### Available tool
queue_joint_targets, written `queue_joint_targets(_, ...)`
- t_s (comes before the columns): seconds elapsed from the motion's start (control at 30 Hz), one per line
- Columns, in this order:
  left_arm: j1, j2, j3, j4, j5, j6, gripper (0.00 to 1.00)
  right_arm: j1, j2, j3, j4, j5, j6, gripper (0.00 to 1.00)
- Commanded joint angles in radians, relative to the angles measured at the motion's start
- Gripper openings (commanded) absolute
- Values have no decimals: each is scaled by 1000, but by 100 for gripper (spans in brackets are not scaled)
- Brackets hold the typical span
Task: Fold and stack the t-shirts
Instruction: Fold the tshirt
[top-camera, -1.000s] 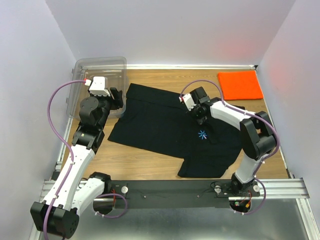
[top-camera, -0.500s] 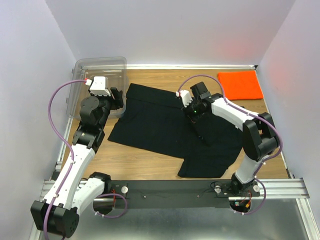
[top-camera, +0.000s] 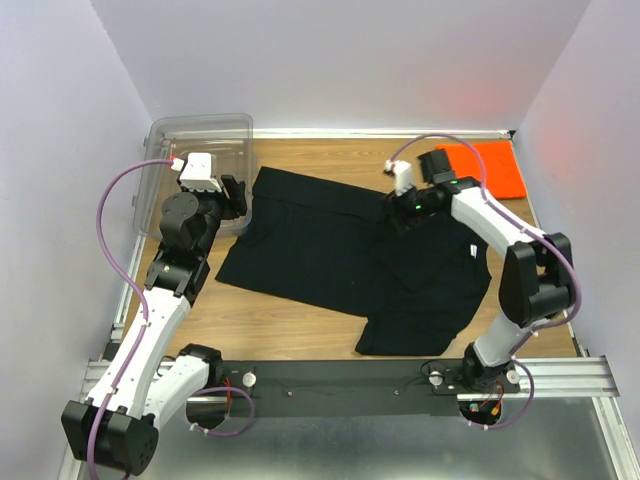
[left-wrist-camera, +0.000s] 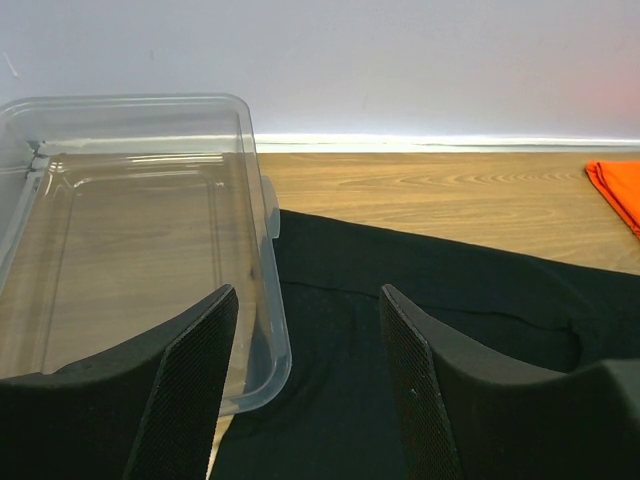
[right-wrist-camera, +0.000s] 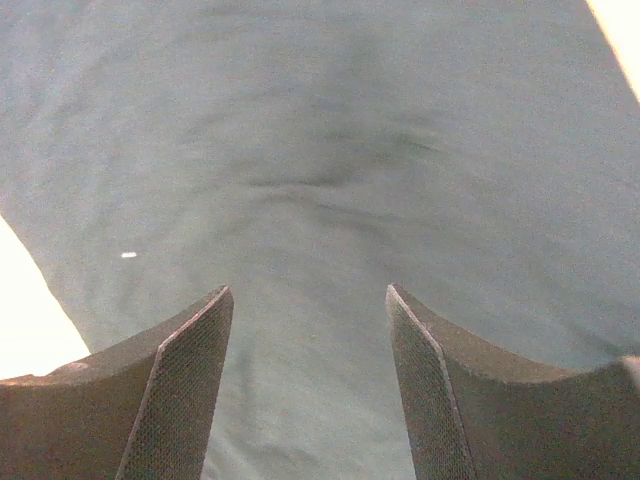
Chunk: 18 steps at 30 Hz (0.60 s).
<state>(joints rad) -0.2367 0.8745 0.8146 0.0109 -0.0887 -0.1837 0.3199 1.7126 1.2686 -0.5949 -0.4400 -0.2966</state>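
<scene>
The black t-shirt (top-camera: 310, 250) lies spread across the middle of the wooden table, its right part folded over on itself. My right gripper (top-camera: 398, 215) hovers just over that folded part, open, with only black cloth (right-wrist-camera: 320, 150) below the fingers (right-wrist-camera: 308, 292). The orange t-shirt (top-camera: 495, 175) lies folded at the back right corner, partly behind the right arm, and its edge shows in the left wrist view (left-wrist-camera: 620, 185). My left gripper (top-camera: 235, 197) stands open and empty (left-wrist-camera: 305, 295) over the black shirt's left edge (left-wrist-camera: 450, 290), beside the bin.
A clear plastic bin (top-camera: 200, 118) sits at the back left, its near corner (left-wrist-camera: 262, 300) touching the black shirt. White walls close in the back and both sides. Bare wood shows along the front edge (top-camera: 280, 325).
My right gripper carried a flap of the black shirt to the left, covering the blue logo, then let go and opened. The left arm has not moved.
</scene>
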Motion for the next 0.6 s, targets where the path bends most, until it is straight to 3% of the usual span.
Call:
queue_joint_targets(0.0, 5, 0, -11, -3, 10, 9, 67, -168, -79, -12, -17, -42, 8, 70)
queue_joint_targets(0.13, 5, 11, -5, -5, 50, 1, 67, -449, -102, -35, 4, -42, 31, 65)
queue_joint_targets(0.27, 5, 1, -2, -6, 58, 1, 67, -635, -107, -99, 70, -14, 92, 61)
queue_joint_targets(0.43, 5, -15, -2, -5, 75, -2, 67, -781, 14, -118, 173, -41, 200, 59)
queue_joint_targets(0.57, 5, -14, 0, -5, 84, -2, 67, -786, 114, -58, 202, -126, 247, 59)
